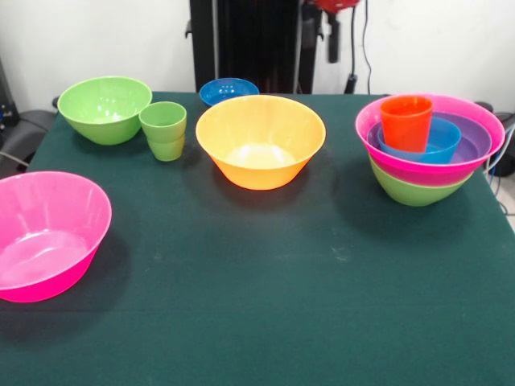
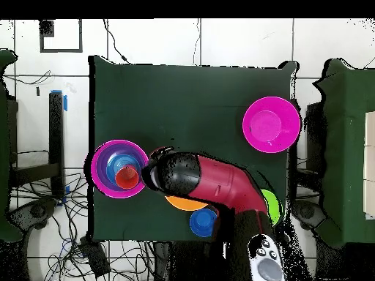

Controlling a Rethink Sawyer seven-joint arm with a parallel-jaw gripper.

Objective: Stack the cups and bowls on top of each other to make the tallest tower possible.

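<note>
The tower stands at the right of the front view. It has a green bowl (image 1: 410, 189) as its base, then a pink bowl (image 1: 434, 170), the purple bowl (image 1: 476, 141) and a blue bowl (image 1: 444, 141), with the orange-red cup (image 1: 406, 121) upright on top. Loose on the cloth are the orange bowl (image 1: 260, 141), a green bowl (image 1: 105, 108), the light green cup (image 1: 164, 129), a small blue bowl (image 1: 228, 90) and a big pink bowl (image 1: 44, 233). My gripper (image 1: 332, 40) hangs high at the top edge, left of the tower. In the overhead view the gripper (image 2: 151, 175) is beside the tower (image 2: 102, 157), and the arm hides the green cup.
The table (image 1: 265, 289) has a dark green cloth. The black pedestal (image 1: 249, 40) stands behind the far edge. In the overhead view the arm (image 2: 220, 186) covers part of the orange bowl (image 2: 179, 203) and of the green bowl (image 2: 272, 205).
</note>
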